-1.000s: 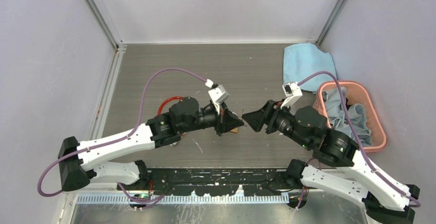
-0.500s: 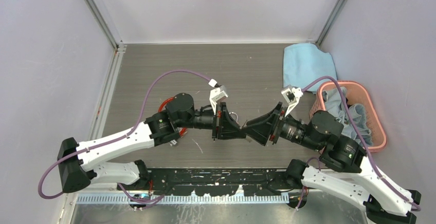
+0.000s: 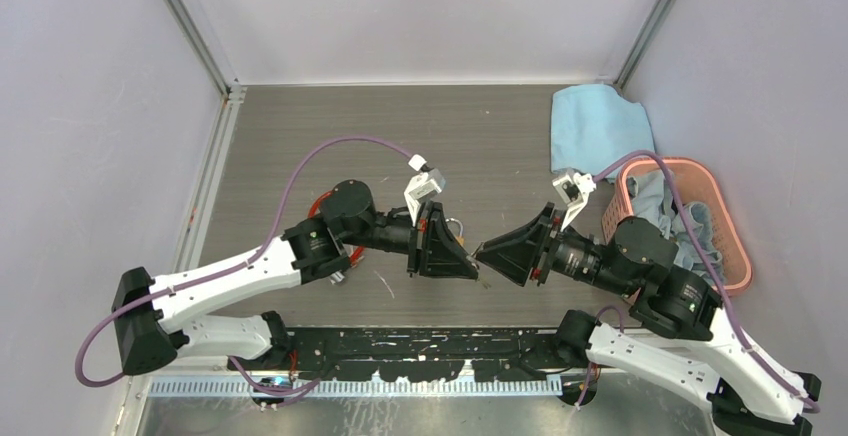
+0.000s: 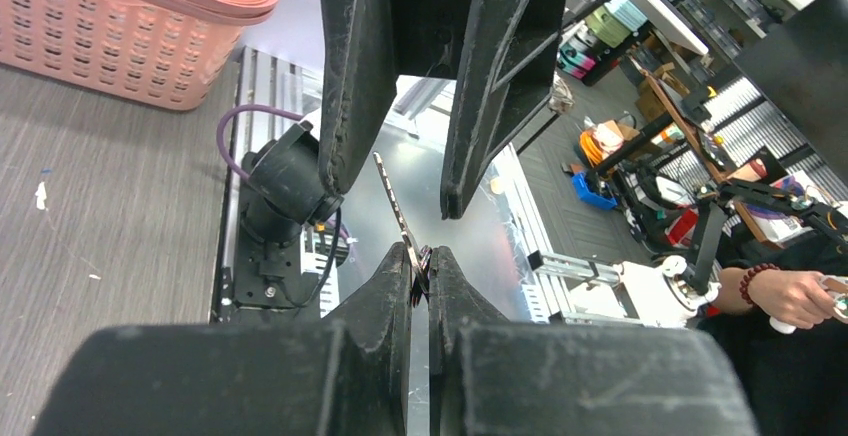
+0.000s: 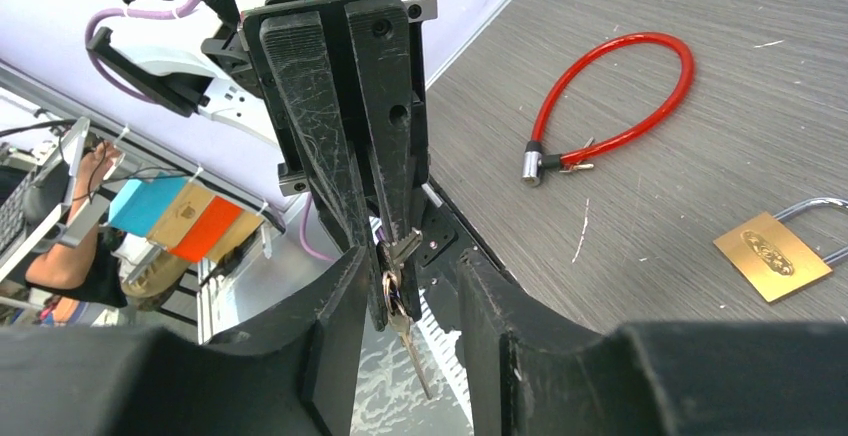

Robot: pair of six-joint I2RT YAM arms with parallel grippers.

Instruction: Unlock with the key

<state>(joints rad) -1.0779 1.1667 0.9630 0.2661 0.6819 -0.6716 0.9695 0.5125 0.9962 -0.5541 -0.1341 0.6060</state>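
- Nearest, in mid-air above the front of the table: the key (image 4: 395, 206), a small silvery bunch, pinched between the clenched fingers of the left gripper (image 4: 420, 259), with one blade sticking out toward the other arm.
- Meeting it tip to tip from the right: the right gripper (image 5: 410, 268), closing, jaws to either side of the key; contact with it not clear.
- Judged a hand-over or re-grip under way: key lifted, no keyhole entered yet.
- Just beyond, flat on the table: a brass padlock (image 5: 772, 256), well apart from the key, judged not yet opened.
- Farther back and left: a red cable lock (image 5: 620, 86), looped, lying free.
- Left to do: settle the grip, seat the blade in a keyhole, turn, release the lock.
- Far right: a pink basket (image 4: 120, 46) of clothes, with a blue cloth (image 3: 595, 126) behind it.
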